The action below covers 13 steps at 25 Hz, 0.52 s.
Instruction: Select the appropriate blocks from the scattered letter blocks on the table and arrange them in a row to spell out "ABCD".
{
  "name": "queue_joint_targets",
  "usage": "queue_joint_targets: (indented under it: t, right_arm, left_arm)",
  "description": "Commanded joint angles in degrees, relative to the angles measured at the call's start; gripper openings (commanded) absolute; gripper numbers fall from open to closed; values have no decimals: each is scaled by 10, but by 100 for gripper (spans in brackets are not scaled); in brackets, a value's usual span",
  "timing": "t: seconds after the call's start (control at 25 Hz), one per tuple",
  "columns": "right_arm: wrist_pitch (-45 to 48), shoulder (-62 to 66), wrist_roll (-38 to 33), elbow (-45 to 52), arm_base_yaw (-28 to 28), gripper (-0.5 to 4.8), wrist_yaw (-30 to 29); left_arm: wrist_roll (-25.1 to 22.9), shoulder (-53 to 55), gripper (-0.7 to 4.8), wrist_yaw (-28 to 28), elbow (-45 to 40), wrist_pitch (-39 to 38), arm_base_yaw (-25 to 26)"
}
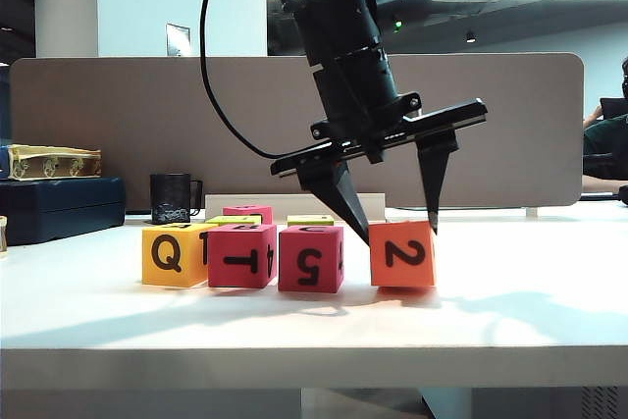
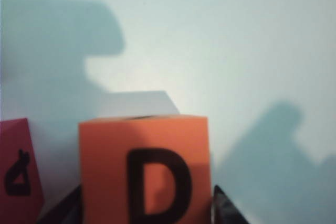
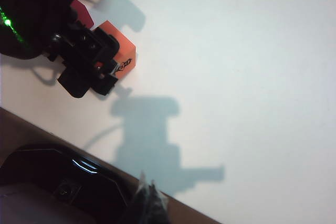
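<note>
Left gripper (image 1: pixel 397 228) hangs over the salmon-orange cube (image 1: pixel 403 254), its two dark fingers spread and straddling the cube's upper corners. In our left wrist view the same cube (image 2: pixel 144 169) sits between the finger tips with a black D on its top face.

Beside that gripper, toward the left of the exterior view, we count three more cubes in the front row: a magenta cube marked 5 (image 1: pixel 311 258), a magenta cube marked T (image 1: pixel 240 255) and a yellow-orange cube marked Q (image 1: pixel 174 255). The first three rest on the table (image 1: pixel 314 326) close together; the salmon-orange one is held just above it, a small gap off. We judge the row essentially laid out, with D at its end; what seems left is to set D down, let go and draw clear, perhaps closing that gap. The other three top faces we cannot read.

Behind the row lie spare blocks: another magenta cube (image 1: pixel 247 213) and a lime-green one (image 1: pixel 310 220).

Right gripper (image 3: pixel 149 200) waits well apart over bare table; it is shut and holds nothing.

One container is visible — a dark mug (image 1: pixel 172 198) at the back left of the table; its contents are hidden.
</note>
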<state>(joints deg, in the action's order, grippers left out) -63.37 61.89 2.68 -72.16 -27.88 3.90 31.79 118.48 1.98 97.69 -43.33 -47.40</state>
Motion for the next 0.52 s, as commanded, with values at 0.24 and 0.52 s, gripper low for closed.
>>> queue_joint_targets:
  t: [0.24, 0.52]
  right_arm:
    - [1, -2, 0, -2, -1, -2, 0]
    - [1, -2, 0, -2, -1, -2, 1]
  left_arm:
    - [-1, -2, 435, 8, 0, -9, -1]
    - [-46, -10, 444, 6, 41, -42, 5]
